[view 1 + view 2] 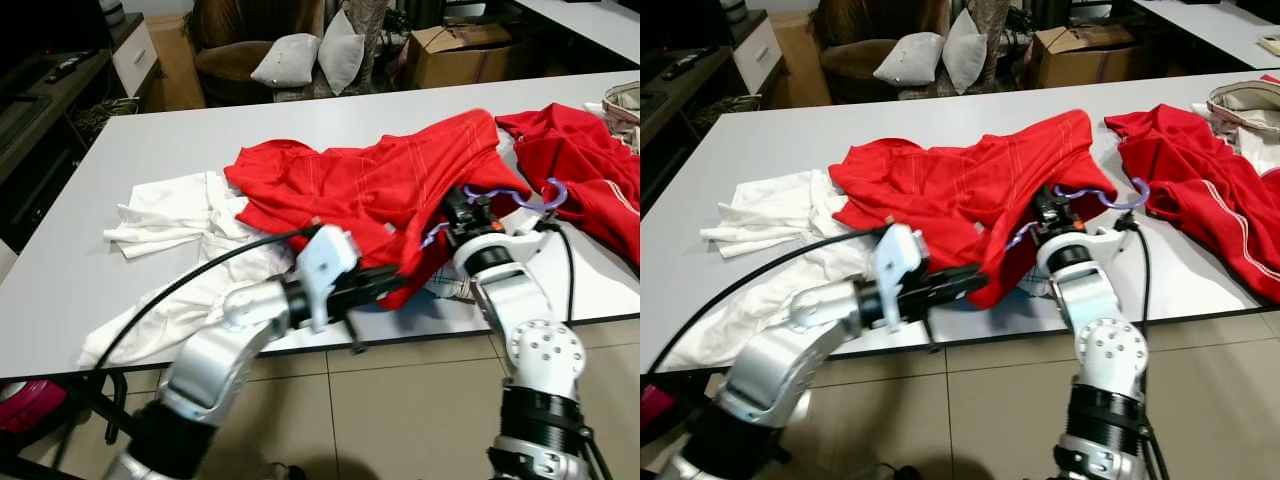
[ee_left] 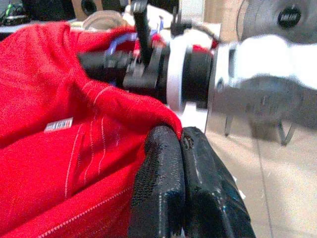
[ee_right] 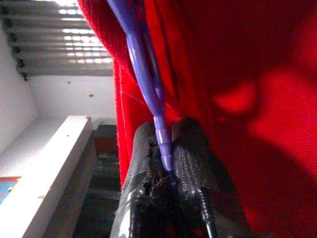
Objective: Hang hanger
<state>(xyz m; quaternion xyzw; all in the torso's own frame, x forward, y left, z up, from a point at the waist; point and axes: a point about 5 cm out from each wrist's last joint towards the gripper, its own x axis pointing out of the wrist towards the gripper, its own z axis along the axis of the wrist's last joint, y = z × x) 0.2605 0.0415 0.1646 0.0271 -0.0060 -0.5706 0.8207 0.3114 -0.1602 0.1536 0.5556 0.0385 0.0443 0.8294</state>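
While the right gripper (image 3: 166, 163) has its jaws clamped on one thin arm of the purple hanger (image 1: 515, 196), that hanger runs away from them up under the red shirt (image 1: 370, 180), its hook poking out over the worktop (image 1: 150, 140). Just to the left, the left gripper (image 2: 181, 148) pinches the shirt's near hem at the worktop edge, jaws closed on cloth, so I judge the hanger must slide leftward, deeper into the shirt.

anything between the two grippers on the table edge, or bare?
Not bare. In the left eye view, red shirt fabric spans the stretch: the left gripper pinches its hem, and the right gripper holds the purple hanger against it.
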